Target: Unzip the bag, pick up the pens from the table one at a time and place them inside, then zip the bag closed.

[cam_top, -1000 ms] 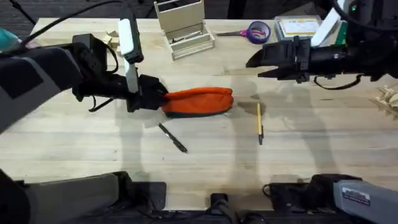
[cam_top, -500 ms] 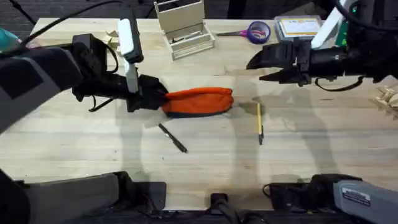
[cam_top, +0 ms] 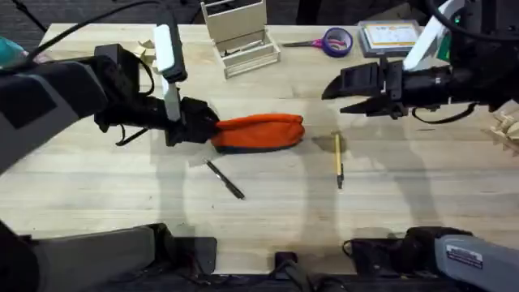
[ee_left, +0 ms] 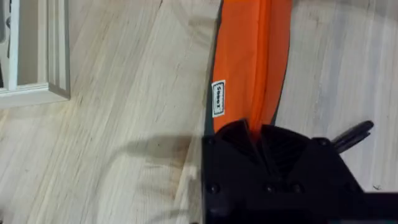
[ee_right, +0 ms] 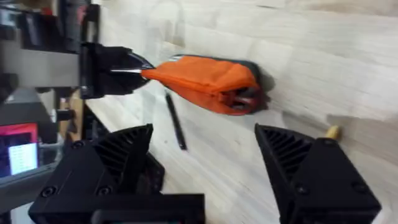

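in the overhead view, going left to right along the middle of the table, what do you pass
left gripper shut on the end of the orange pouch → black pen → tan pen → right gripper, fingers open above the table

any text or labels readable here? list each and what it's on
White tag sewn on the bag: printed word, too blurred to read.
Sticker on the right arm's base: print too small to read.
Booklet at the table's far edge: cover print unreadable.
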Controlling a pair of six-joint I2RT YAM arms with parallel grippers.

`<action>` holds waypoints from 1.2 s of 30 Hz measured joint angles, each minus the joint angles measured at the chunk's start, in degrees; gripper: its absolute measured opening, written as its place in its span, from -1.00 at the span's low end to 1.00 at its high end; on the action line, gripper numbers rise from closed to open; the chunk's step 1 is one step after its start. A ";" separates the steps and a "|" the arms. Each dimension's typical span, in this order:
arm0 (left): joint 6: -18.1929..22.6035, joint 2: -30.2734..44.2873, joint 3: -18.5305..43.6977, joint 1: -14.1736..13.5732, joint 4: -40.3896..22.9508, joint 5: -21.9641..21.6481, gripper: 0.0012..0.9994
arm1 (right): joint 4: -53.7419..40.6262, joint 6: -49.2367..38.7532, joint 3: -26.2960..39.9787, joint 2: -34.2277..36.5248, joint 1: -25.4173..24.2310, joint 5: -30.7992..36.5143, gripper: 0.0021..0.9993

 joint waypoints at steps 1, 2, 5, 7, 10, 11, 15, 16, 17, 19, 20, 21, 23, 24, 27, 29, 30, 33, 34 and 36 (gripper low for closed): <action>0.00 0.00 0.00 0.00 0.00 0.00 -0.92 | -0.35 -0.24 0.00 0.06 0.00 0.77 1.00; 0.00 0.00 0.00 0.00 0.00 0.00 -0.92 | -0.60 -0.62 0.00 0.21 0.00 1.59 1.00; 0.00 0.00 0.00 0.00 0.00 0.00 -0.92 | -1.30 -2.09 0.00 0.83 0.00 3.47 1.00; 0.00 0.00 0.00 0.00 0.00 0.02 -0.92 | -1.46 -3.17 0.00 1.33 0.00 4.25 1.00; 0.00 0.00 0.00 0.00 0.00 0.00 -0.92 | -1.62 -4.18 0.00 2.42 0.00 4.67 1.00; 0.00 0.00 0.00 0.00 0.00 0.00 -0.92 | -1.67 -4.35 0.00 2.98 0.00 4.85 1.00; 0.00 0.00 0.00 0.00 0.00 0.00 -0.92 | -1.99 -4.73 0.00 6.21 0.00 4.86 0.99; 0.00 0.00 0.00 0.00 0.00 0.00 -0.92 | -2.02 -4.76 0.00 7.25 0.00 4.73 0.99; 0.00 0.00 0.00 0.00 0.00 0.00 -0.92 | -1.99 -4.76 0.00 8.45 0.00 4.45 0.99; 0.00 0.00 0.00 0.00 0.00 0.00 -0.92 | -1.99 -4.84 0.00 10.53 0.00 3.96 0.99; 0.00 0.00 0.00 0.00 0.00 0.00 -0.92 | -1.99 -4.98 0.00 11.50 0.00 3.86 0.99; 0.00 0.00 0.02 0.00 0.00 0.00 -0.92 | -1.99 -5.15 0.00 12.45 0.00 3.76 0.99; 0.00 0.00 0.00 0.00 0.00 0.00 -0.92 | -1.66 -5.41 0.00 15.92 0.00 3.28 1.00; 0.00 0.00 0.02 0.00 0.00 0.00 -0.92 | -1.41 -5.54 0.00 16.66 0.00 2.84 1.00; 0.00 0.00 0.00 0.00 0.00 0.00 -0.92 | 0.38 -5.60 0.00 18.51 0.00 0.35 1.00; 0.00 0.00 0.01 0.00 0.00 0.00 -0.92 | 1.59 -5.59 0.00 19.18 0.00 -1.19 1.00; 0.00 0.00 0.00 0.00 0.00 0.00 -0.92 | 1.95 -5.59 0.00 19.38 0.00 -1.76 1.00; 0.00 0.00 0.00 0.00 0.00 0.00 -0.92 | 2.19 -5.59 0.00 19.50 0.00 -2.77 1.00; 0.00 0.00 0.00 0.00 0.00 0.00 -0.92 | 2.22 -5.59 0.00 19.48 0.00 -3.07 1.00; 0.00 0.00 0.00 0.00 0.00 0.00 -0.92 | 2.25 -5.59 0.00 19.50 0.01 -3.32 0.99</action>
